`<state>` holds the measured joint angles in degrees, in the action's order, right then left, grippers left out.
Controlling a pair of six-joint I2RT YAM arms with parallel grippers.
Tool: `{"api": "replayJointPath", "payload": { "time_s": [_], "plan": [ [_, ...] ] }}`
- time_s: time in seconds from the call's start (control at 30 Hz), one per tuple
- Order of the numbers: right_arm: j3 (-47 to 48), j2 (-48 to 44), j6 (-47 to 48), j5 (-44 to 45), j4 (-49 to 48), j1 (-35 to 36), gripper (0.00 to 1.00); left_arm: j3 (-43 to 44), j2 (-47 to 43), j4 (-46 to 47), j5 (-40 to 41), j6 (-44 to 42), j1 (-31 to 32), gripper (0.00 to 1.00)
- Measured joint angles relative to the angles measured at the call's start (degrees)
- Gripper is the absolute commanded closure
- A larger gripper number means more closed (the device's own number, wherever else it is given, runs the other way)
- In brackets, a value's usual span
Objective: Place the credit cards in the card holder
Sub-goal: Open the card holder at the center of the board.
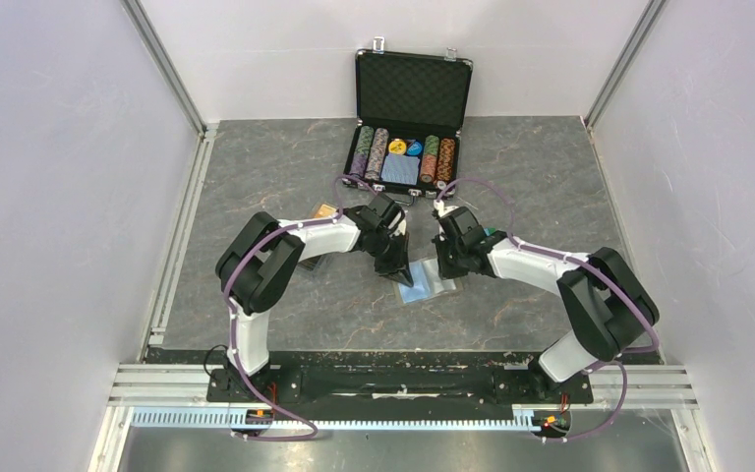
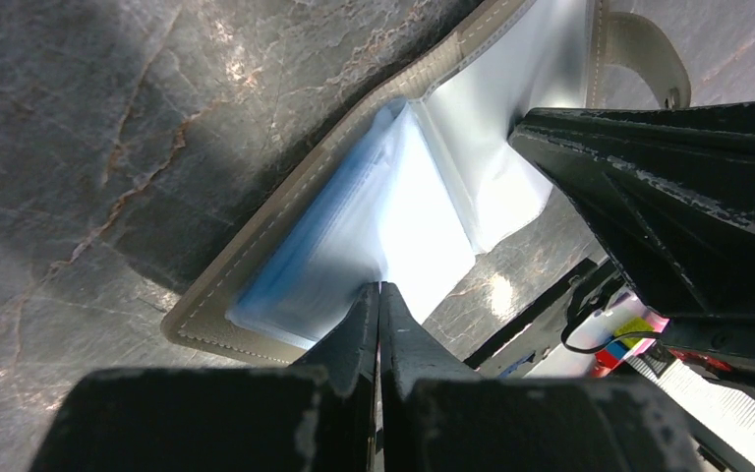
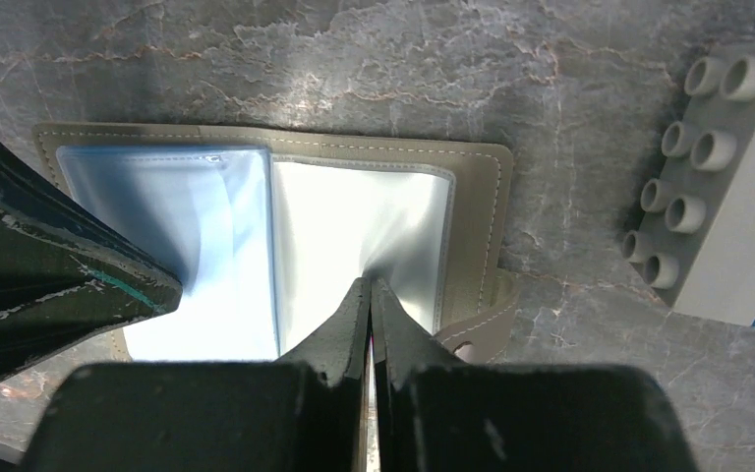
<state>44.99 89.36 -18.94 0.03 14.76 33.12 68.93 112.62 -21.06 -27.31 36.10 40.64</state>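
Note:
The card holder (image 1: 431, 288) lies open and flat on the table between both grippers, khaki rim outside, light blue and clear sleeves inside. My left gripper (image 1: 400, 267) is shut, its tips (image 2: 380, 287) pinching the near edge of the blue sleeves, which bulge upward from the holder (image 2: 256, 265). My right gripper (image 1: 442, 265) is shut too, with its tips (image 3: 371, 280) on the puckered clear sleeve of the holder's (image 3: 472, 197) other half. An orange credit card (image 1: 324, 210) shows partly behind the left arm. A black card shows partly too.
An open black poker chip case (image 1: 408, 108) with chips and a blue deck stands at the back. A grey studded block (image 3: 718, 177) lies just right of the holder. The holder's snap strap (image 3: 472, 339) sticks out beside the right fingers.

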Motion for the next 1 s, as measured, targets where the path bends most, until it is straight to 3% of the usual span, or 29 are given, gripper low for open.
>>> {"api": "replayJointPath", "payload": {
  "time_s": [0.43, 0.7, 1.0],
  "plan": [
    [-1.0, 0.6, 1.9, 1.2, -1.1, 0.0, 1.0, 4.7, 1.8, -6.3, 3.5, -2.6, 0.8, 0.98],
    [-5.4, -1.3, 0.2, -5.8, -7.1, -6.2, 1.0, 11.1, 4.8, -10.2, 6.8, -6.2, 1.2, 0.98],
    [-2.0, 1.1, 1.6, -5.6, -5.7, -7.7, 1.0, 13.2, 5.9, -10.5, 9.0, -6.6, 1.2, 0.98]
  ]
}}
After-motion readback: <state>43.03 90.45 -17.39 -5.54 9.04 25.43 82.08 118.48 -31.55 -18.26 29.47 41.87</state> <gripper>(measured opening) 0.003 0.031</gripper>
